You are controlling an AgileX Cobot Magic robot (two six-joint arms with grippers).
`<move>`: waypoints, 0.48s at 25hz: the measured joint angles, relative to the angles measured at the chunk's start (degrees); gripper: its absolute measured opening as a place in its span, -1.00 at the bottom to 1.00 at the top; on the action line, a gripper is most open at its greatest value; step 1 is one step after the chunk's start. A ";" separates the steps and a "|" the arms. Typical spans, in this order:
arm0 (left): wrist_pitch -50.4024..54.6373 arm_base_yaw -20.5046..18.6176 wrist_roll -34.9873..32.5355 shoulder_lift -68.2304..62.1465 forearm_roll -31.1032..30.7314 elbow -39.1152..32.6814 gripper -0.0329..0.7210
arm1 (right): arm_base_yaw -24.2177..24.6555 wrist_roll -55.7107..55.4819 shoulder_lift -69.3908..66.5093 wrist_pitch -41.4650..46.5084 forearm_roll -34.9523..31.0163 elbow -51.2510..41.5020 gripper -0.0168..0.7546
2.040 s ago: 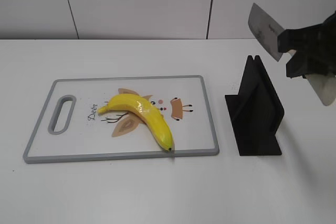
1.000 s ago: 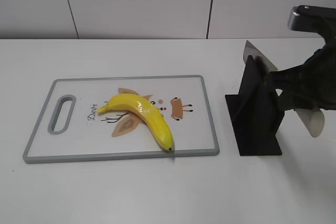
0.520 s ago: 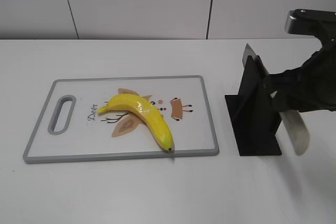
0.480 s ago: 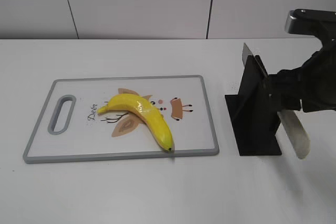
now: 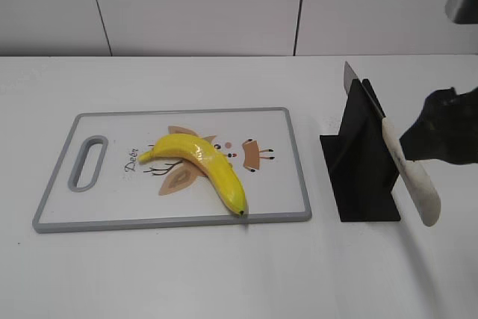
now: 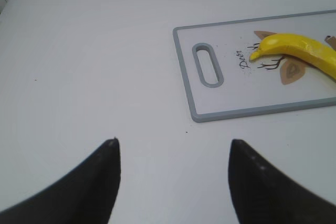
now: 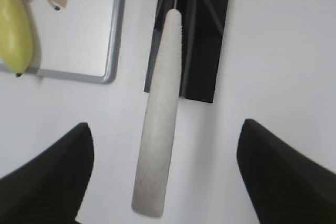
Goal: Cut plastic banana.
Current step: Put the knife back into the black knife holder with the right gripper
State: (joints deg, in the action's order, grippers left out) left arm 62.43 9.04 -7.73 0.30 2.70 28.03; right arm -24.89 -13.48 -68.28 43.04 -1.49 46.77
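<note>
**Operator:** What is hidden or hard to read?

**Technician:** You are seeing only part of the knife (image 5: 407,160). Its blade is sitting inside the black holder (image 5: 362,156), with one grey corner showing above the slot. In the exterior view the right tool (image 5: 441,134) is showing as a dark blur cut off by the frame edge. The banana (image 5: 200,165) is running out of frame in the left wrist view.

**Operator:** Materials and shapes?

**Technician:** You are looking at a glossy yellow curved plastic banana lying on a white cutting board (image 5: 287,162) with a grey rim, a slotted handle and a printed cartoon. The knife handle is off-white, long and rounded, sloping down from the slotted holder.

**Operator:** And the arms?

**Technician:** The left tool (image 6: 173,174) is hovering over the bare white surface (image 5: 224,274) near the board's handle end, its fingers spread wide with nothing between them. The right tool's fingers are standing apart on either side of the handle, not touching it.
</note>
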 joint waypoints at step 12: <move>0.00 0.00 0.00 0.00 -0.28 0.00 0.66 | 0.00 19.20 25.47 13.29 -5.51 -0.64 0.59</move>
State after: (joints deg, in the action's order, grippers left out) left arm 62.43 9.04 -7.73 0.30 2.42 28.03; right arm -24.89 5.73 -42.81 56.33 -7.00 46.13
